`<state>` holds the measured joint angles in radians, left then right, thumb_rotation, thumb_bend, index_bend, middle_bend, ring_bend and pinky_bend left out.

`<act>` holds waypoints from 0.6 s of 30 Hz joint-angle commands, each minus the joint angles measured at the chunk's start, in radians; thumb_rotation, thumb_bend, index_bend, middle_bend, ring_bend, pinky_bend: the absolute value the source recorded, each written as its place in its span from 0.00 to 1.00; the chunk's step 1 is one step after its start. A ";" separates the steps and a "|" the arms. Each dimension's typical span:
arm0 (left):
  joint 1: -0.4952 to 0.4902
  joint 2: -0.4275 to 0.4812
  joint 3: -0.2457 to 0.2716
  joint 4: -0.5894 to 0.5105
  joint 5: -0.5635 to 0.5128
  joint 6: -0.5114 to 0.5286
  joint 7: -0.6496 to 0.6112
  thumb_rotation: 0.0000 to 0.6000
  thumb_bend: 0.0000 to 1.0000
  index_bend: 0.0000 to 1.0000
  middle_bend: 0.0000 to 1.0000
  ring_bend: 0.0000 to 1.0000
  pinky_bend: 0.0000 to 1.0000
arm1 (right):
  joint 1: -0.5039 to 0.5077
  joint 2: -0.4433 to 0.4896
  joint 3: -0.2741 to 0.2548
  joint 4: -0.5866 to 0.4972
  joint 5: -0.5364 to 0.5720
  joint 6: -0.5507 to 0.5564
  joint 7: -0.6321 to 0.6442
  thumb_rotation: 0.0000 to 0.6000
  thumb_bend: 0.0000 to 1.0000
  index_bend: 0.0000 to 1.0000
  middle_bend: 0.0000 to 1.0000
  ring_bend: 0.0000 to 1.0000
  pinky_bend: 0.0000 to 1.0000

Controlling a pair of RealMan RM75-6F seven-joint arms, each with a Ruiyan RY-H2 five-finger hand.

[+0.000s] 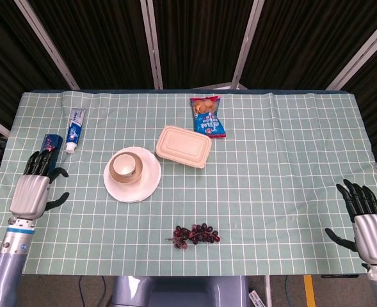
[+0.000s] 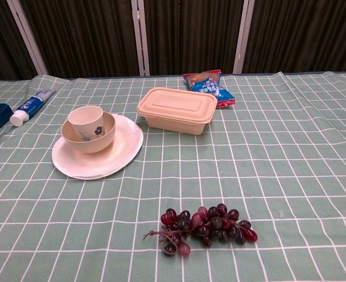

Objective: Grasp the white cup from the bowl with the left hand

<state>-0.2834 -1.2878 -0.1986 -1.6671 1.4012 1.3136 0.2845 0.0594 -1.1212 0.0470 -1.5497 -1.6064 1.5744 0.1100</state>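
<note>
Green checked cloth [image 1: 271,166] covers the whole table, white grid lines all over it, a bit wrinkled along the back edge. Next biggest thing is the white plate [image 2: 121,154] sitting left of centre, and right behind it to the right is a beige lidded takeaway box [image 2: 177,110], closed, just beside the plate's rim. On the plate sits a tan bowl [image 2: 100,141], and the white cup [image 2: 87,121] is standing upright inside that bowl, its rim poking up above the bowl's rim, with a little flower print on the side.

The left hand [image 1: 32,192] is over the left edge of the cloth, palm side down, fingers slightly curled and close together, holding nothing. Its fingertips overlap the near end of a dark blue box [image 1: 48,148], can't tell if they actually touch it. It's well apart from the plate and cup. The right hand [image 1: 365,224] is down at the front right corner, fingers spread, nothing in it.

Then a blue snack bag [image 1: 208,116] lies behind the box, a toothpaste tube [image 1: 75,130] lies just beside the blue box, and a bunch of dark red grapes [image 2: 205,228] lies near the front edge.
</note>
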 commanded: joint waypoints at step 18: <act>-0.292 -0.278 -0.087 0.265 -0.277 -0.263 0.203 1.00 0.31 0.53 0.00 0.00 0.00 | 0.006 0.008 0.009 0.009 0.030 -0.025 0.039 1.00 0.07 0.02 0.00 0.00 0.00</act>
<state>-0.5470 -1.5333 -0.2828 -1.4383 1.1510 1.0754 0.4725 0.0649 -1.1135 0.0552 -1.5410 -1.5764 1.5503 0.1483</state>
